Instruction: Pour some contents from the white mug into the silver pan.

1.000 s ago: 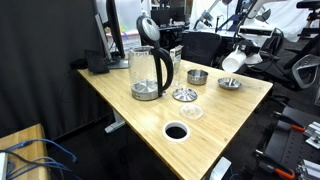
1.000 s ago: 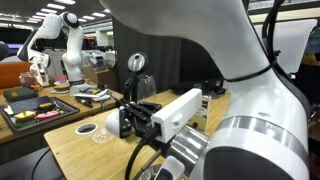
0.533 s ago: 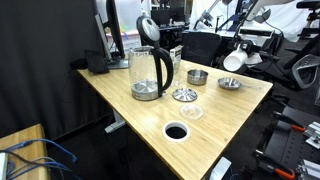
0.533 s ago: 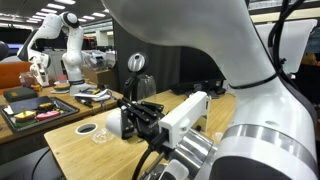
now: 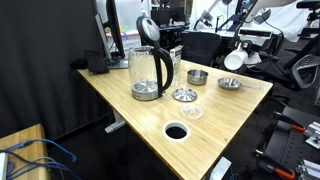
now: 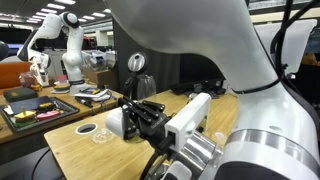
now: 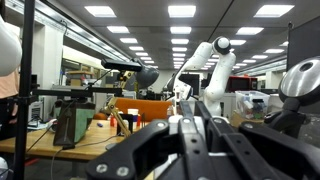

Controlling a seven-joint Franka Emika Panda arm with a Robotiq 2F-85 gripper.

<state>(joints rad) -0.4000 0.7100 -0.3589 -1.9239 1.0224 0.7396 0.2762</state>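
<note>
1. A robotics laboratory in a large open hall, lit by rows of square ceiling light panels.
2. A white robot arm stands in the background, seen in an exterior view and again in the wrist view.
3. A cluttered workbench carries equipment.
4. A light wooden table stands before black curtains, with blue cables nearby.

On the desk, counted:
- one white mug, at the end effector
- one silver pan, just below it
- farther from it: one darker tin, one ridged disc, one glass kettle
- apparently one clear dish
</note>
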